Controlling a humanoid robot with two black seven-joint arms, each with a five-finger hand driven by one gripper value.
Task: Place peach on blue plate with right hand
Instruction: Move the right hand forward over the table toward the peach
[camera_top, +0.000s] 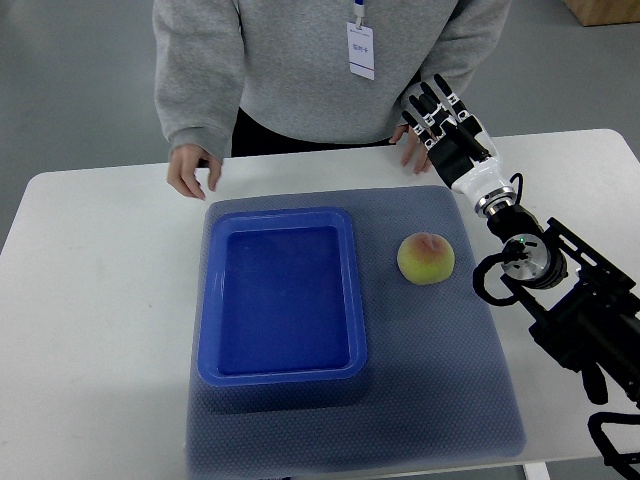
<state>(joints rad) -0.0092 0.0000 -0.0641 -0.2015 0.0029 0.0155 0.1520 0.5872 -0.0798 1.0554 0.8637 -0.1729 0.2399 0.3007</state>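
Right hand (440, 120) fingers spread, empty, at peach's (426, 258) 12 o'clock. I judge peach soft, bruisable; cup its sides gently.

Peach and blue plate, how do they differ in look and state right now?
The peach is small, round and yellow-pink; the blue plate is large, rectangular and deep blue. The peach is solid, the plate a shallow tray holding nothing. The peach lies right of the plate, apart from it. Both rest on the grey mat, untouched.
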